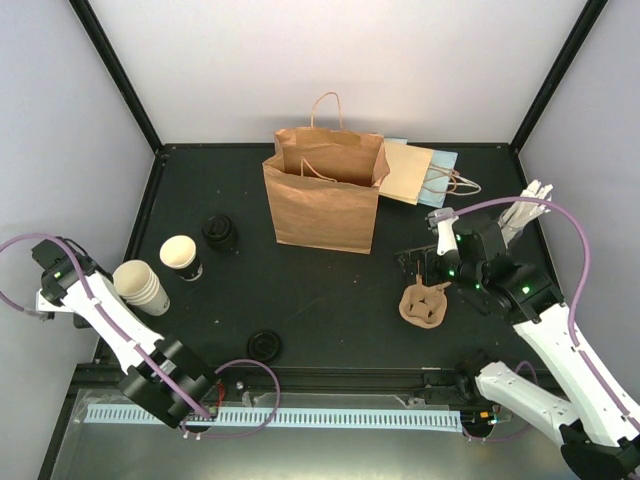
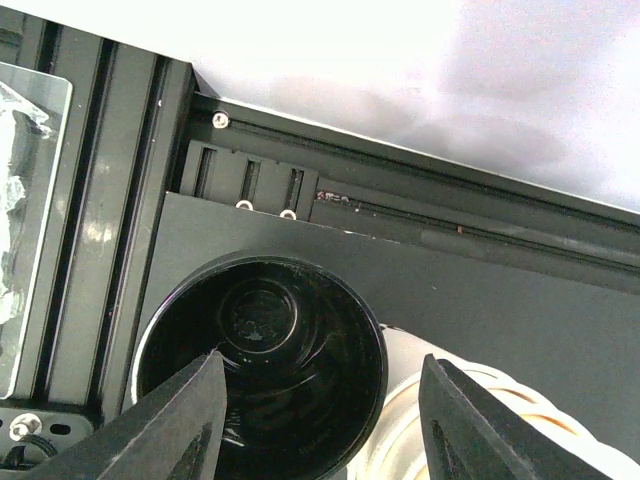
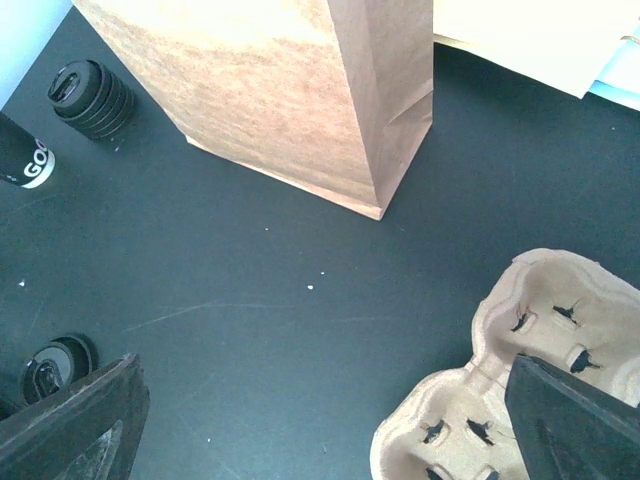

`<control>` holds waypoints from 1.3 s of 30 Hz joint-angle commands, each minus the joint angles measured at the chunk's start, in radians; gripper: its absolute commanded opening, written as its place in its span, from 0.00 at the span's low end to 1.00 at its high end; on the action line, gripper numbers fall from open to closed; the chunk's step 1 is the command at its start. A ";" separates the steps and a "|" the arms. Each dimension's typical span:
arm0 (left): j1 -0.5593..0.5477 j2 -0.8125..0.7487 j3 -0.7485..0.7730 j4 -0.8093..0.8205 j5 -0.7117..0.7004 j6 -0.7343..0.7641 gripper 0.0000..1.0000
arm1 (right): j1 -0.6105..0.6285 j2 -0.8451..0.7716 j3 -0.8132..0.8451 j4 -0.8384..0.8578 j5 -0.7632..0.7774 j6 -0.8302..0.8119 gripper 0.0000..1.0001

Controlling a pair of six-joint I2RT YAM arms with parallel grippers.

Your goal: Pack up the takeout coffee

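Observation:
One takeout coffee cup (image 1: pixel 181 257), cream with a black sleeve, stands upright at the table's left; the right wrist view cuts off its black side (image 3: pixel 20 160) at the left edge. In the left wrist view my left gripper (image 2: pixel 322 358) hangs over a glossy black round hollow thing (image 2: pixel 260 360) near the table's left rail; I cannot tell what it is. One finger reaches over its opening, the other over a stack of cream cups (image 2: pixel 480 430) beside it, and the jaws stand apart. My right gripper (image 3: pixel 322 362) is wide open over bare table, left of the pulp carrier (image 3: pixel 540 300).
A brown paper bag (image 1: pixel 325 200) stands open at the back centre, with flat bags (image 1: pixel 420 172) behind it. A stack of black lids (image 1: pixel 219 231) sits beside the cup and a single lid (image 1: pixel 264 345) lies near the front edge. The cream cup stack (image 1: pixel 140 285) leans at the left edge.

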 commanded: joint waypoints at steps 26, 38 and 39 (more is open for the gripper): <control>0.009 0.182 -0.011 0.100 0.057 -0.001 0.43 | -0.005 0.006 0.027 0.045 -0.021 -0.023 1.00; 0.010 0.176 -0.032 0.099 0.067 -0.013 0.33 | -0.005 0.007 0.032 0.043 -0.025 -0.023 1.00; 0.009 0.175 -0.033 0.099 0.070 -0.014 0.32 | -0.005 0.006 0.033 0.041 -0.024 -0.023 1.00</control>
